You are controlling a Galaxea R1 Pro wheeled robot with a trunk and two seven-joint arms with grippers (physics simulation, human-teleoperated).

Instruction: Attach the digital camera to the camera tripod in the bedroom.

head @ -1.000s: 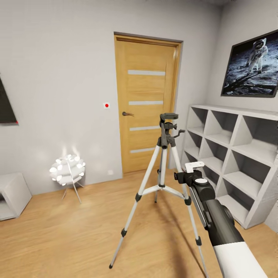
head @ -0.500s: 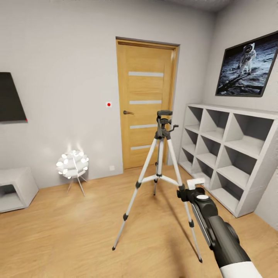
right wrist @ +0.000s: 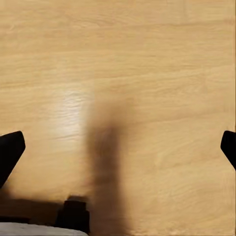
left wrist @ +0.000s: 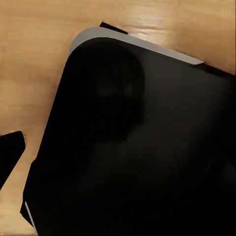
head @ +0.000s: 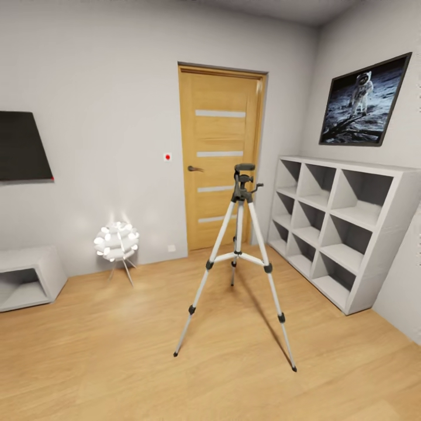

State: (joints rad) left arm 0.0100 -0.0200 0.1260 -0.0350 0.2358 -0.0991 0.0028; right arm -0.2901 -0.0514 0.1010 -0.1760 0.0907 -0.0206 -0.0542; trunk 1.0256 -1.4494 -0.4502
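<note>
The camera tripod (head: 238,257) stands upright at twelve o'clock; right end effector (right wrist: 118,147) spread open, empty; left's opening unreadable.

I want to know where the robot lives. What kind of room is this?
It looks like a room in a home, maybe a bedroom, though no bed shows. There is a wooden door, a grey-white cubby shelf, a little glowing floor lamp and an astronaut picture. A camera tripod stands on the plank floor.
</note>
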